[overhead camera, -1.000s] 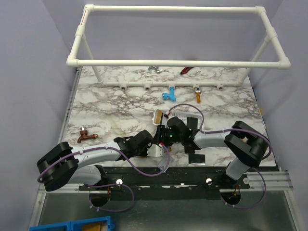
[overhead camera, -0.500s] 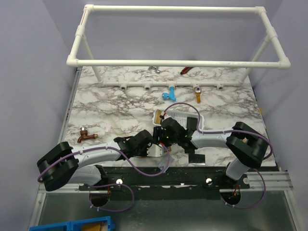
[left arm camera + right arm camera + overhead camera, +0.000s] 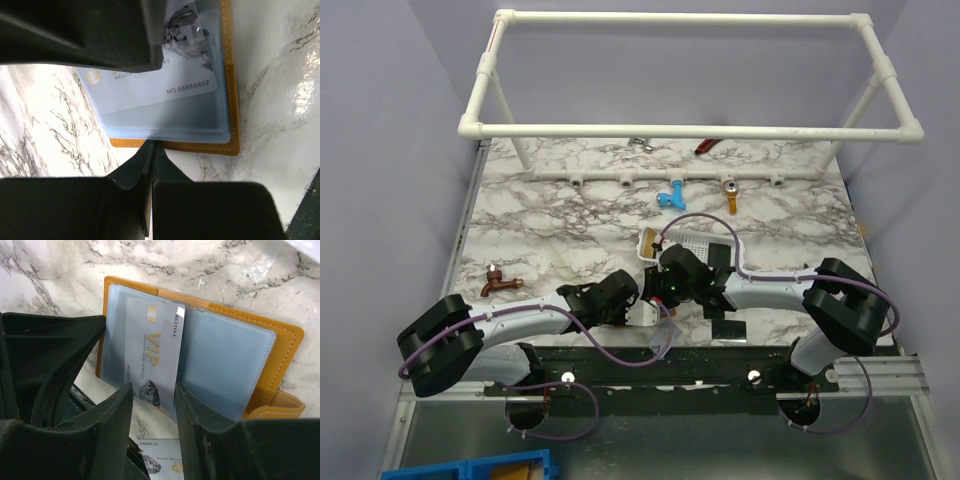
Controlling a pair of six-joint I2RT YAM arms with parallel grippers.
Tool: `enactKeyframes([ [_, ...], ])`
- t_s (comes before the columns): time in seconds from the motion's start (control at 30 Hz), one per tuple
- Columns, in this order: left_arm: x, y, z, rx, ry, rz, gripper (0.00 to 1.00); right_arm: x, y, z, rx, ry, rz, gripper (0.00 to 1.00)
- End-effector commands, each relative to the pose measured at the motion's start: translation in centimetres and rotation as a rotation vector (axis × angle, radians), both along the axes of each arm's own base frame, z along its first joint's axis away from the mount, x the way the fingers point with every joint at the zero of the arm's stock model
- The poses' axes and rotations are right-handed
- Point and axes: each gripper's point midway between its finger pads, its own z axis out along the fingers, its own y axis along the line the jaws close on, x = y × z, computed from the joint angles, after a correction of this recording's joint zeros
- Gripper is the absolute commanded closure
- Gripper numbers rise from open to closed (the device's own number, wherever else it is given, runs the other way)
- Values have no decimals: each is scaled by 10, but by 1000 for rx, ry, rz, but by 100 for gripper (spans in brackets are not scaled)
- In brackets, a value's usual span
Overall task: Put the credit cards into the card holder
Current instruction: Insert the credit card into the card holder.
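Observation:
The card holder [image 3: 280,340] lies open on the marble, orange with clear sleeves [image 3: 232,100]. A silvery-white credit card [image 3: 155,350] marked VIP lies flat in its left sleeve [image 3: 165,85]. My right gripper [image 3: 153,390] stands over the card's near end, one finger on each side, jaws apart and gripping nothing that I can see. My left gripper [image 3: 151,145] is shut, its tip at the holder's near edge. Another white card [image 3: 170,460] lies under the right gripper. In the top view both grippers [image 3: 655,290] meet over the holder and hide it.
A white mesh basket [image 3: 735,250] sits just behind the grippers with dark cards in it. One black card [image 3: 727,327] lies near the front edge. A copper tap [image 3: 500,283], blue fitting [image 3: 670,197], brass fitting [image 3: 730,200] and white pipe frame [image 3: 690,130] stand farther off.
The right gripper has moved a little left and forward over the holder, its elbow swinging right, and its fingers stand closer together. The left arm has not moved.

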Motion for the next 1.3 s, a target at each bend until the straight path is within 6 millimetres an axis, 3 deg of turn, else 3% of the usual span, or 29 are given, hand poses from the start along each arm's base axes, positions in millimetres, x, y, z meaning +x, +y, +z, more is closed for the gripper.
enactKeyframes([
  [0.0, -4, -8, -1, -9, 31, -20, 100, -15, 10, 4, 36, 18, 105, 58],
  [0.6, -3, -12, 1, -23, 32, -27, 100, -17, 52, 13, 82, 22, 227, 55],
  [0.77, -3, -9, 2, -31, 13, -30, 100, -14, 29, 16, 22, -11, 161, 55],
  [0.8, -3, -8, 1, -29, 12, -29, 100, -12, 24, 17, 13, -27, 144, 64],
  [0.83, -3, -7, 0, -27, 11, -29, 100, -12, 19, 18, 13, -34, 133, 83],
  [0.87, -4, -7, 0, -27, 11, -29, 100, -11, 17, 18, 14, -34, 127, 93],
  [0.9, -4, -7, 0, -30, 11, -28, 100, -10, 15, 17, 11, -32, 126, 97],
  [0.97, -3, -8, 1, -36, 10, -26, 100, -11, 14, 12, -1, -18, 130, 95],
  [1.13, -1, -12, 5, -45, 1, -29, 100, -7, 14, 15, 12, -16, 131, 78],
  [1.23, -1, -13, 5, -51, 4, -34, 100, 0, 5, 21, 36, -13, 108, 78],
  [1.27, -1, -14, 6, -54, 4, -35, 100, 4, 0, 22, 45, -14, 90, 87],
])
